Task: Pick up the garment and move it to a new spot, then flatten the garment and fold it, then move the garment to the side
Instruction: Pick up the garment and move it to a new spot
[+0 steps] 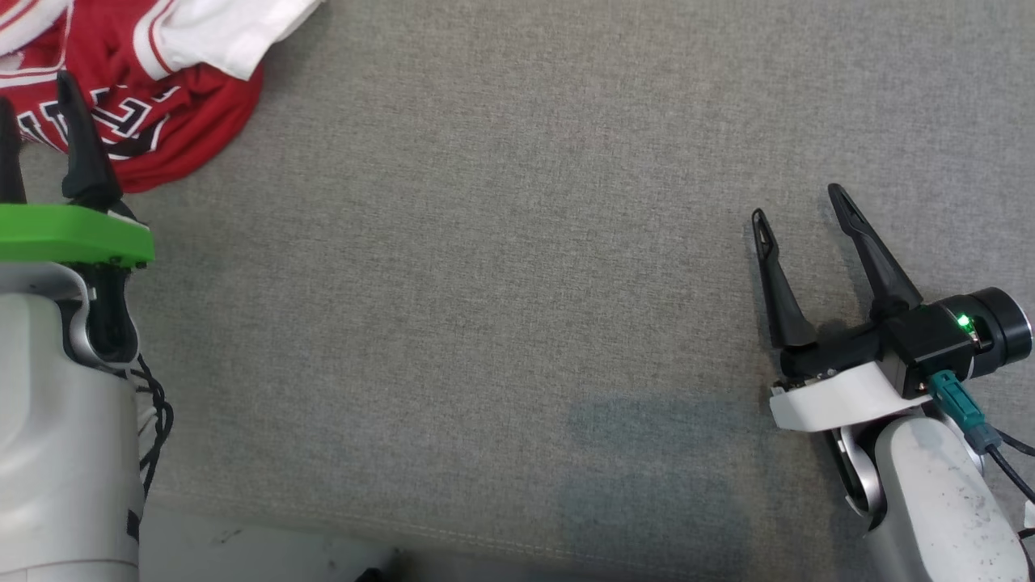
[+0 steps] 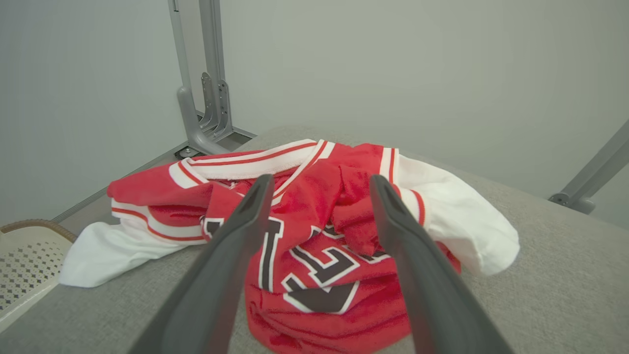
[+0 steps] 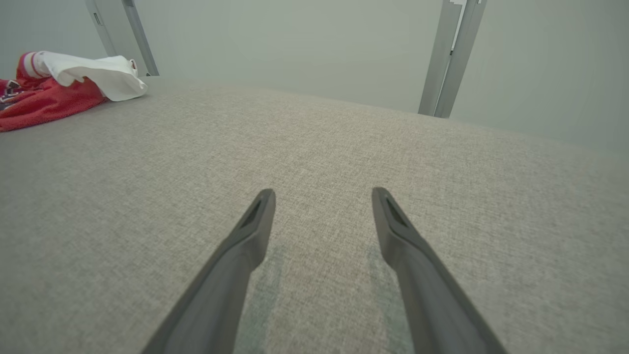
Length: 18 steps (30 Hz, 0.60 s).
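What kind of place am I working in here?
Likely a robot test room, not a home: a grey fabric-covered bench, bare pale walls, grey metal frame posts, and a perforated basket beside it.

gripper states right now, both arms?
Left gripper: open, holding nothing, pointed at the red-and-white jersey.
Right gripper: open, holding nothing, over the grey fabric surface.

The garment [image 2: 319,206] is soft, matt red-and-white cloth. The grey surface [image 1: 485,283] under it is coarse woven fabric. My right gripper [image 3: 322,192] has smooth, matt dark plastic fingers [image 3: 231,275].
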Motion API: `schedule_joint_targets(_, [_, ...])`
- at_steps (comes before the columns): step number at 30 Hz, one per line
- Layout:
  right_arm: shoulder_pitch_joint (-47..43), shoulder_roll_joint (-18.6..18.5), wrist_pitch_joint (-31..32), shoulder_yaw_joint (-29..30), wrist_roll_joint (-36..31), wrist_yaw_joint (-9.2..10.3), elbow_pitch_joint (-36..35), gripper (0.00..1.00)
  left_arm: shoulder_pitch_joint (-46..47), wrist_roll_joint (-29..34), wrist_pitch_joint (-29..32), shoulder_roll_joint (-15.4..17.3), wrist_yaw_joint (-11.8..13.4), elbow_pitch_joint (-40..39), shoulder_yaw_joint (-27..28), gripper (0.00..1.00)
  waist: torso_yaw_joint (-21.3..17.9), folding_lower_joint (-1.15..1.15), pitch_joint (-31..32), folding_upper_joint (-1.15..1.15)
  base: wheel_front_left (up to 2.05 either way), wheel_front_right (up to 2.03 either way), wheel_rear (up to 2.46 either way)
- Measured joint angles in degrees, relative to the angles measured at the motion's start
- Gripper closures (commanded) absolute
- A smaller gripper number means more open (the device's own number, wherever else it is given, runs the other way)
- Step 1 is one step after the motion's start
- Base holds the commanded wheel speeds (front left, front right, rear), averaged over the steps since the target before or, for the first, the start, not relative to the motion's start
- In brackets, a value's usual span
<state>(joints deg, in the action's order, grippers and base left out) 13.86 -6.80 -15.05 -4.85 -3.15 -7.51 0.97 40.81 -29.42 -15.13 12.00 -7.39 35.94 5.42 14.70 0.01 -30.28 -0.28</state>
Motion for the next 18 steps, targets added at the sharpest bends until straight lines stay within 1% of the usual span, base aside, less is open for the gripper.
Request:
schedule_joint_targets(4, [-0.1,-0.2,0.0,-0.1,-0.6,-0.01,-2.0,0.0,6.2,-4.2,0.9,1.5,0.0,8.4,-1.9,0.0,-0.8,0.0,-3.7,0.0,0.0,0.0,0.0])
schedule_joint_targets(8, [-0.2,-0.3,-0.3,-0.1,-0.7,-0.04,-3.7,0.0,9.9,-7.2,1.5,3.0,0.0,15.9,-3.6,0.0,-1.9,0.0,-6.2,0.0,0.0,0.0,0.0])
schedule_joint_targets(11, [-0.1,-0.2,-0.3,0.3,-0.7,-0.05,-4.4,0.0,11.2,-7.8,2.0,3.7,0.0,19.8,-6.0,0.0,-3.1,0.0,-7.1,0.0,0.0,0.0,0.0])
schedule_joint_targets(12, [-0.1,-0.2,-0.3,0.5,-0.7,-0.05,-4.4,0.0,11.6,-8.8,2.1,3.8,0.0,20.2,-6.7,0.26,-3.5,-0.01,-7.2,0.0,0.0,0.0,0.0])
schedule_joint_targets(13, [-0.1,-0.1,-0.3,0.6,-0.7,-0.05,-4.5,0.0,11.8,-9.5,2.2,4.0,0.0,20.6,-7.7,0.59,-3.8,-0.01,-7.3,0.0,0.0,0.0,0.0])
schedule_joint_targets(14, [-0.1,-0.1,-0.3,0.8,-0.7,-0.04,-4.5,0.0,11.8,-9.7,2.4,4.4,0.0,20.7,-8.9,1.0,-4.1,0.0,-7.3,0.0,0.0,0.0,0.0])
schedule_joint_targets(18, [-0.2,0.4,-0.3,1.2,-0.4,-0.04,-3.8,0.0,11.7,-12.0,1.7,4.3,0.1,19.7,-12.4,1.0,-4.3,0.0,-6.5,0.0,0.0,0.0,0.0])
